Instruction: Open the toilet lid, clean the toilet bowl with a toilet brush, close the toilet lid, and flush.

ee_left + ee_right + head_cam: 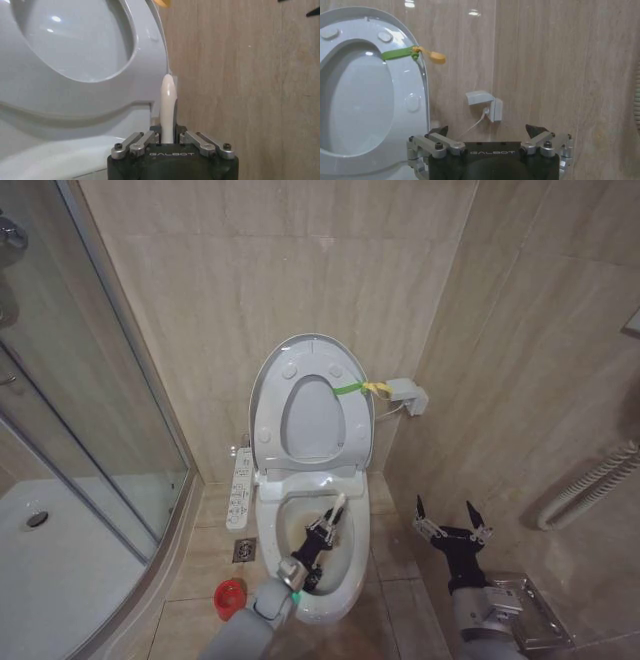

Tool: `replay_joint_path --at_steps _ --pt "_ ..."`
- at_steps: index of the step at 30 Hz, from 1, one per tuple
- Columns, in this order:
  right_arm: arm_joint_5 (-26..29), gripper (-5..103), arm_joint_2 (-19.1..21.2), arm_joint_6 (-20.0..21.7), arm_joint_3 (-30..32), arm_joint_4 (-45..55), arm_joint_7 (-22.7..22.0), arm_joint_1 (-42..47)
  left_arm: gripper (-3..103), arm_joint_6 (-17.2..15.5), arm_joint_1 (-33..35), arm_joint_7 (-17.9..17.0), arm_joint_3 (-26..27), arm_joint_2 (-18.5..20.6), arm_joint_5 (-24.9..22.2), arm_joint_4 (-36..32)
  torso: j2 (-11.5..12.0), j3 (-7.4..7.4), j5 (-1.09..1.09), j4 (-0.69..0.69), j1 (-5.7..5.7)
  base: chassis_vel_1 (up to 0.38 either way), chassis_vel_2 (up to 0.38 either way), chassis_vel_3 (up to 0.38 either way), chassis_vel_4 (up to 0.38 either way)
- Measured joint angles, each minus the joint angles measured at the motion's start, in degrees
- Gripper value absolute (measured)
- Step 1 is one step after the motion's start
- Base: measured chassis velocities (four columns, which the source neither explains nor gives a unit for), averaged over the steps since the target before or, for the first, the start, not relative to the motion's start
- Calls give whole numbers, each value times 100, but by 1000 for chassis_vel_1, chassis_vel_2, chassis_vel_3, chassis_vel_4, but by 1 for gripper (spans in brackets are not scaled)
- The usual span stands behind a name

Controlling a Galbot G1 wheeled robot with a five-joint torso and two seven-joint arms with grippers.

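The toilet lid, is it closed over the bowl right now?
No, the toilet lid stands raised against the wall while the left gripper holds the toilet brush over the toilet bowl.

Evenly and softly lit from overhead, warm on the beige wall tiles (250,270). Bright ceiling-light glints on tile above the toilet lid (375,93) and small highlights on the lid's glossy inner face. Faint soft shadow on the floor beside the toilet bowl (355,575). Mild wide-angle bending along the shower glass (90,400). Slightly soft close up around the toilet brush (167,108) handle
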State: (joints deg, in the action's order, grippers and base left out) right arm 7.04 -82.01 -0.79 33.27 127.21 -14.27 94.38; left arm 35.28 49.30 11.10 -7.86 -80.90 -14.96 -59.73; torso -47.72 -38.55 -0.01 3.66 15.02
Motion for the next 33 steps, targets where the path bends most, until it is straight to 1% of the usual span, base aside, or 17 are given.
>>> replay_joint_path --at_steps 7,13,14,16,26,33 --pt "0 100 0 0 0 0 0 0 17 -137 258 -98 210 276 -59 -485 1 -1 0 -1 1 0 0 0 0" --pt "0 100 0 0 1 0 0 0 17 -203 360 -111 343 347 -117 -684 2 -4 2 -4 2 0 0 0 0" --pt "0 100 0 0 1 0 0 0 17 -227 411 -116 368 384 -129 -824 3 -5 2 -6 3 0 0 0 0" --pt "0 100 0 0 1 0 0 0 17 -228 510 -139 401 454 -124 -1048 3 -3 3 -3 3 0 0 0 0" --pt "0 100 0 0 1 0 0 0 17 -174 914 -175 477 525 34 -1454 3 -2 1 -3 1 0 0 0 0" --pt "0 100 0 0 1 0 0 0 17 -185 900 -234 517 571 43 -1675 2 -2 0 -2 1 0 0 0 0"
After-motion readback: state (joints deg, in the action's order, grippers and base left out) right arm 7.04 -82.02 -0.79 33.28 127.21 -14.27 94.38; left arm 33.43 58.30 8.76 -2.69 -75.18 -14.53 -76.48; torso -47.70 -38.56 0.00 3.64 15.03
